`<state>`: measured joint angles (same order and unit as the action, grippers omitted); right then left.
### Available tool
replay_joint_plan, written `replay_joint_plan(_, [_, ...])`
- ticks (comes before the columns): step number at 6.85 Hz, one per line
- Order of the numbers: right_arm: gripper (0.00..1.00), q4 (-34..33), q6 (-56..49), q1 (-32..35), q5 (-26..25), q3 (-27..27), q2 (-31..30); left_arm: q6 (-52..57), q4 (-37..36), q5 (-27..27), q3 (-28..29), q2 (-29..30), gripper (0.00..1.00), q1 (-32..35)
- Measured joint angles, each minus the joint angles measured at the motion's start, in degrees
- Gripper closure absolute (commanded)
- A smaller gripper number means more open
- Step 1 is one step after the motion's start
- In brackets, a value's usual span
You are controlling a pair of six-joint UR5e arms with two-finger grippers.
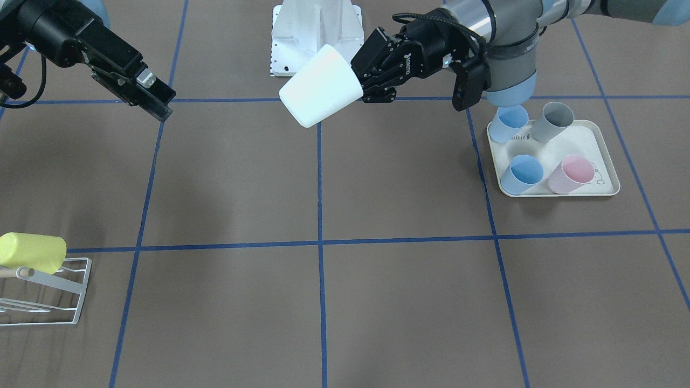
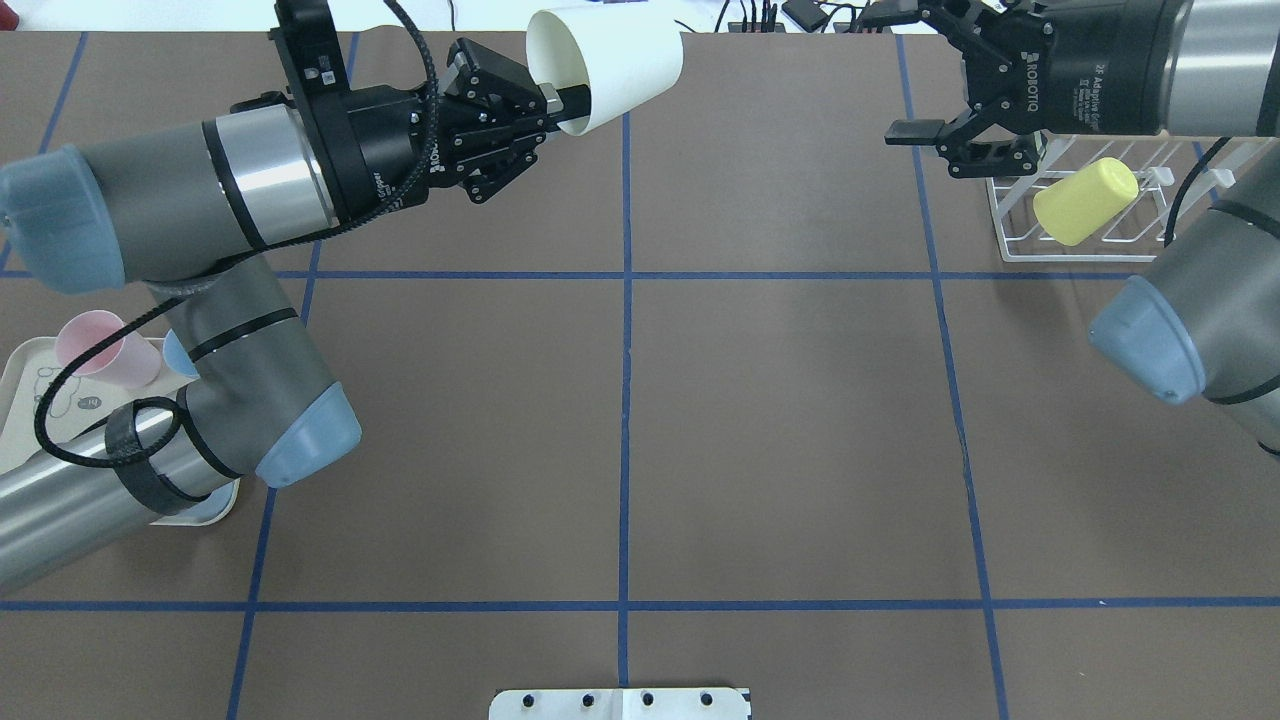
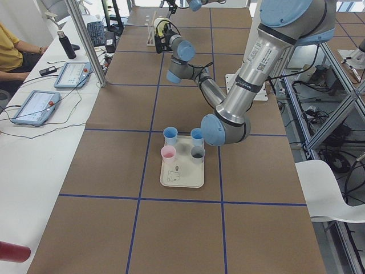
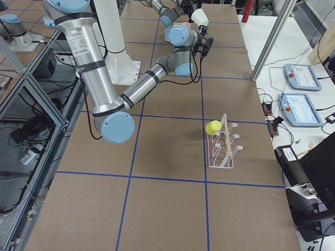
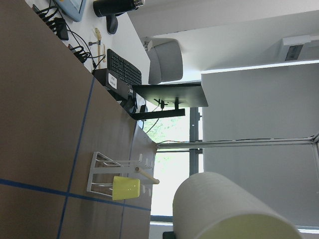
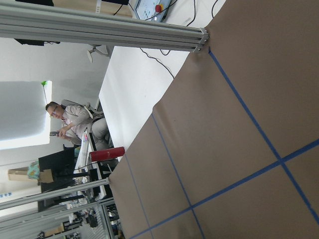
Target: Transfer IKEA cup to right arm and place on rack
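- The tray (image 2: 15, 420) runs off the overhead view's left edge, most of it under the left arm (image 2: 240, 190). The pink cup and parts of both blue cups show.
- The rack (image 1: 75, 293) and the yellow cup (image 1: 32, 252) on it are cut by the front view's left edge.
- From the left wrist, the white cup (image 5: 224, 209) looms soft-edged, cropped at the bottom.

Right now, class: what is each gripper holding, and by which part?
The left gripper holds the white cup by its rim wall, one finger inside. The right gripper is open, holding nothing.
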<state>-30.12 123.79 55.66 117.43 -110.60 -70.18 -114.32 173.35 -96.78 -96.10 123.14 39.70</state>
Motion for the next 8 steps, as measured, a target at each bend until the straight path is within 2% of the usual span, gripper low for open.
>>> replay_joint_plan(2, [0.02, 6.39, 7.28, -5.91, -9.81, 0.15, 0.06, -1.46, 4.5, 2.67, 1.89, 0.89, 1.0, -1.16])
replay_joint_plan(4, [0.02, 11.15, 11.41, -10.59, -17.17, 0.02, 0.15, -3.65, 11.31, 3.03, 6.06, 1.52, 1.0, -1.27])
replay_joint_plan(8, [0.02, 12.4, 12.57, -14.09, -23.72, 0.18, 0.7, -5.54, 12.49, 3.08, 7.82, 3.95, 1.0, -2.81])
